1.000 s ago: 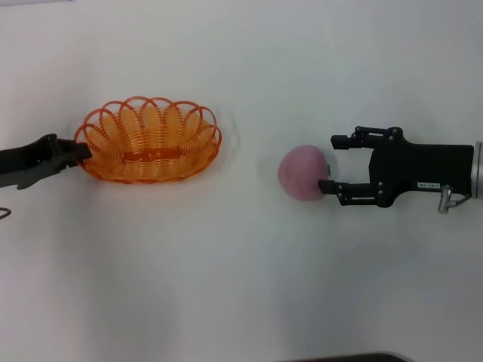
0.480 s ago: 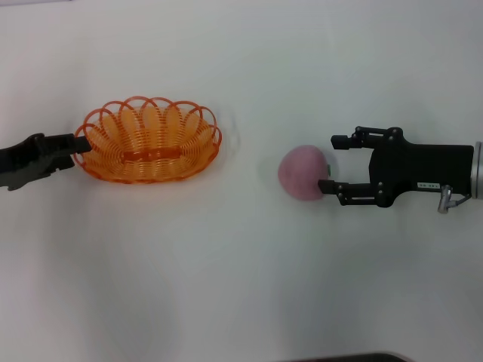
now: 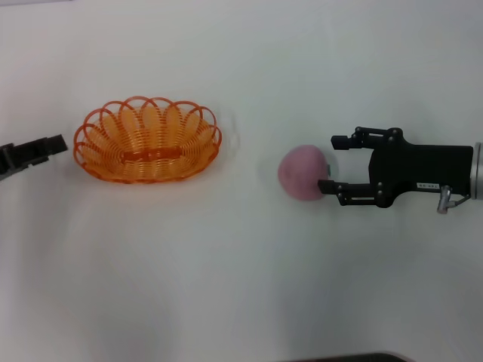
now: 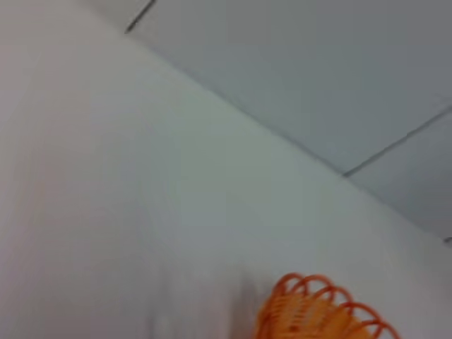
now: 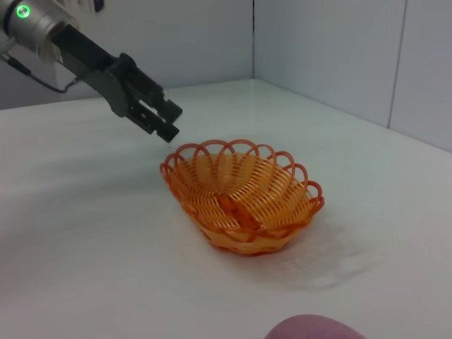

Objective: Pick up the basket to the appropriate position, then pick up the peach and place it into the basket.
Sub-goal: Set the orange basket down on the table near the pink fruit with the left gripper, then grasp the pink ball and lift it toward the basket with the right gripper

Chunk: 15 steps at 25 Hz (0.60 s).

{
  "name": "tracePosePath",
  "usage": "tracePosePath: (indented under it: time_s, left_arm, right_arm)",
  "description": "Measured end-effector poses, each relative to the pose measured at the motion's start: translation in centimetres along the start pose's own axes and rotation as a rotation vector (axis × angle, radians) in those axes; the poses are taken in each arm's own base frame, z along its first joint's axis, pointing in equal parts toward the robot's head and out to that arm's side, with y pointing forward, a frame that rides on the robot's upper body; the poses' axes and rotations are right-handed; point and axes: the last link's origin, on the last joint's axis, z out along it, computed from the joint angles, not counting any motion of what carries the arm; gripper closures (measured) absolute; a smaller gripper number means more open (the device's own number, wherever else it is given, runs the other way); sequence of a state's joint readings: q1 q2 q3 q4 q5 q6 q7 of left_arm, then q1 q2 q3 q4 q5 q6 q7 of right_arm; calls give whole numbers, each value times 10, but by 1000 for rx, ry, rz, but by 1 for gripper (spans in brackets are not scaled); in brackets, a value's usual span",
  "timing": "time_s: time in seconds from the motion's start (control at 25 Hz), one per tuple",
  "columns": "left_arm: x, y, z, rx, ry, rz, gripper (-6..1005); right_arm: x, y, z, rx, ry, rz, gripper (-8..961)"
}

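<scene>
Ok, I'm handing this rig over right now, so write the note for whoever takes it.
Left gripper: jaws open, just off the basket's left end, touching nothing.
Right gripper: jaws open just short of the peach, not lifted.
Basket sits empty on the white table, peach well to its right.
Done: basket placed.
Left: close on the peach, carry it over, drop it into the basket.

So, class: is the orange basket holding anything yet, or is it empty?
Empty. The basket shows only its bare wire floor in the head and right wrist views; the peach sits on the table beside the right claw.
</scene>
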<state>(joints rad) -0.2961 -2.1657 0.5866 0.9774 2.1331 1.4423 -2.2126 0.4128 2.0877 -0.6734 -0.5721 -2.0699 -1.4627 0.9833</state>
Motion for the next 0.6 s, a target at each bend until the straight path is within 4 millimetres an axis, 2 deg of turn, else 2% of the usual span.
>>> tracePosePath:
  time_s: [0.24,0.48,0.56,0.6]
  left_arm:
    - [-13,6,-26,-128,56,237,439]
    - [-35,18,-34,-252,36,470,439]
    - [-38,20,-35,-267,35,495,439]
    - [-47,23,-34,-310,24,568,438]
  right_arm:
    - [0,0,0,0,-1,-1,139]
    - [-1,-1,1,-1,-1,-2,139]
    - [-1,-1,1,-1,-2,-3,139]
    - [-1,-1,1,-1,-2,-3,139]
